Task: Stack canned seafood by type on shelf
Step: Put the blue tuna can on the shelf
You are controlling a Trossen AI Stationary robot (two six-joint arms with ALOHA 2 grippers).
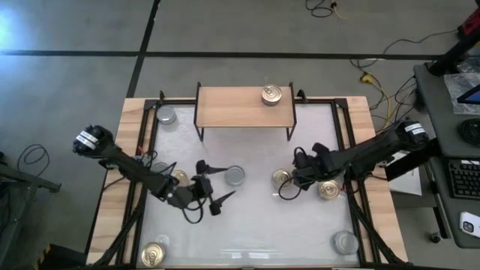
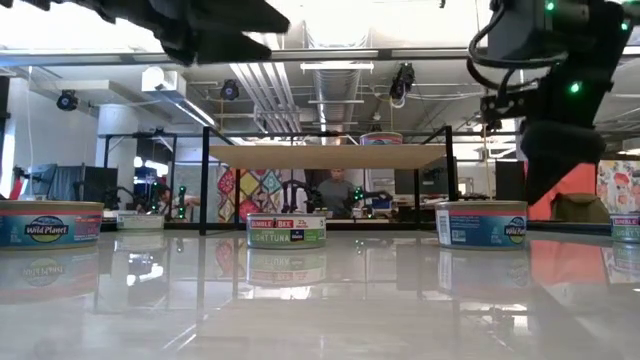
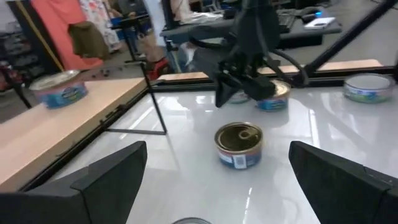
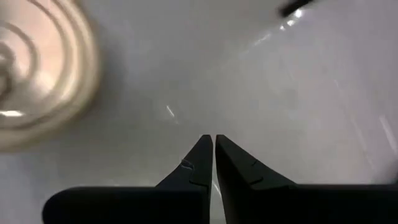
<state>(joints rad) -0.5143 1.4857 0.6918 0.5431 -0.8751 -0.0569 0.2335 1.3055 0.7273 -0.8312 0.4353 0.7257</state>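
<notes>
The shelf (image 1: 232,109) stands at the table's far side with one gold-topped can (image 1: 271,94) on its plank. More cans stand on the white table: silver ones (image 1: 166,115) (image 1: 235,176) (image 1: 345,241) and gold ones (image 1: 282,178) (image 1: 328,189) (image 1: 154,253). My left gripper (image 1: 219,183) is open above the table. Its fingers point toward the middle silver can, which lies just ahead of them. My right gripper (image 4: 213,140) is shut and points down at bare table beside the gold can (image 4: 37,68), touching nothing.
Another gold can (image 1: 180,178) is partly hidden under my left arm. Black rails (image 1: 339,120) run along the table's left and right sides. Bare table lies between the shelf legs and along the near edge. People and benches show in the room beyond.
</notes>
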